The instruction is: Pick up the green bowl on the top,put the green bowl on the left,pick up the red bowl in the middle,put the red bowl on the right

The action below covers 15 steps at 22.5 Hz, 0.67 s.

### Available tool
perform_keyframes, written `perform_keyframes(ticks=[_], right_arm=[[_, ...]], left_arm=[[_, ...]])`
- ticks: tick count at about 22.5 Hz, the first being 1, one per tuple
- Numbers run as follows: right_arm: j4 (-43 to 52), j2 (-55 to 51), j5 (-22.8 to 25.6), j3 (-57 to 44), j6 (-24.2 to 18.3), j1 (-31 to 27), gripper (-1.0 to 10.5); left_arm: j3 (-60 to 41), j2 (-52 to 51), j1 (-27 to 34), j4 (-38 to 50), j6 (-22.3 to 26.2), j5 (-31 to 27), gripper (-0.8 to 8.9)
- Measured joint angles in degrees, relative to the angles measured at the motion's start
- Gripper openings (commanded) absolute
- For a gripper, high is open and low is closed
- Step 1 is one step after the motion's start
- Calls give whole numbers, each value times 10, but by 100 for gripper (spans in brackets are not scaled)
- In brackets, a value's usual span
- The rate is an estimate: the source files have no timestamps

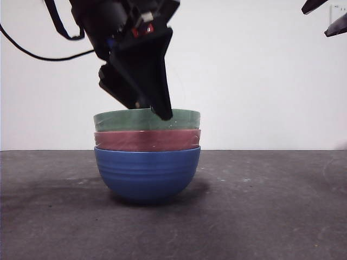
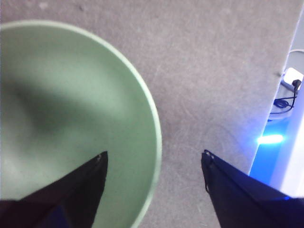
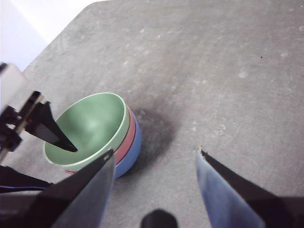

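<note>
Green bowl (image 1: pixel 146 120) atop red bowl (image 1: pixel 147 140) and blue bowl (image 1: pixel 147 172), rim straddled by open left gripper (image 2: pixel 154 164). Risks lifting the nested red bowl too. Right gripper (image 3: pixel 154 164) open, well apart.

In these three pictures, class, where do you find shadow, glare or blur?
Front view: the blue bowl casts a soft shadow on the table. Left wrist view: the green bowl is blurred, and a blue light glares. Right wrist view: the stack's shadow falls beside it; the right tool looks soft.
</note>
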Motion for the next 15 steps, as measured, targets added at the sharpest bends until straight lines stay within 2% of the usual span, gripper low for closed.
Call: perform_keyframes(ticks=[1, 3, 7, 8, 15], right_arm=[[0, 0, 0, 0, 0, 0, 283], [0, 0, 0, 0, 0, 0, 283], [0, 0, 0, 0, 0, 0, 283], [0, 0, 0, 0, 0, 0, 283], [0, 0, 0, 0, 0, 0, 281]], left_arm=[[0, 4, 0, 0, 2, 0, 331], [0, 6, 0, 0, 3, 0, 263], [0, 6, 0, 0, 10, 0, 10], [0, 6, 0, 0, 12, 0, -12], [8, 6, 0, 3, 33, -6, -9]])
